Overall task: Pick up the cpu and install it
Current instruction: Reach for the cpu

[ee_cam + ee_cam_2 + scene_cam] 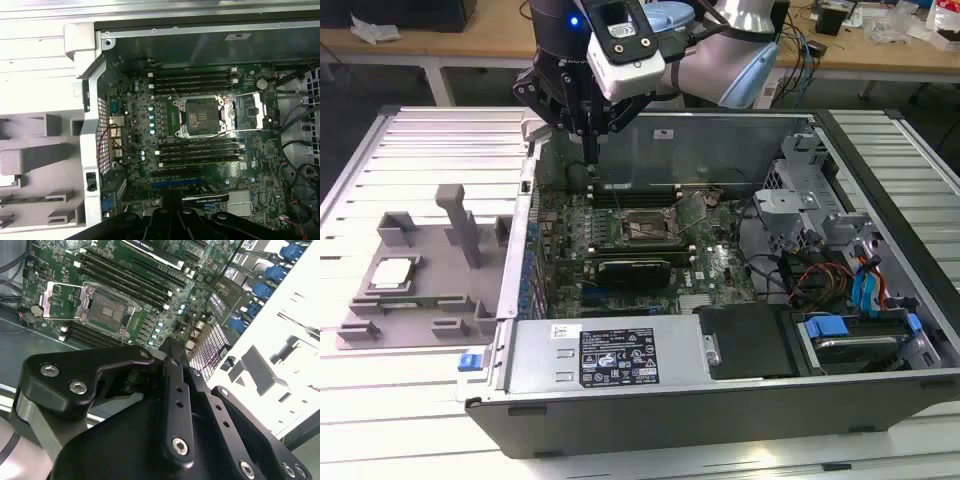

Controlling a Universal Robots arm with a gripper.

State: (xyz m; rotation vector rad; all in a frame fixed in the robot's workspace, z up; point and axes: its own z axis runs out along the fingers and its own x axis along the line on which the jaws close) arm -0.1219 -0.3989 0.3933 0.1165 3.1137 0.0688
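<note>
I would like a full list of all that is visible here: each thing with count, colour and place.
cpu: one, silvery-white, in the tray, at the exterior view's left.
tray: one, grey, on the table beside the case.
case: one, dark grey, open, in the middle.
motherboard: one, green, inside the case.
socket: one, dark, open and empty, on the motherboard.
table: one, white, slatted, under everything.
gripper: one, black, shut, empty, above the motherboard.

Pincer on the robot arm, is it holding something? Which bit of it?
Nothing is held. The pincer hangs empty above the open computer case, while the cpu lies in the grey tray beside the case.
</note>
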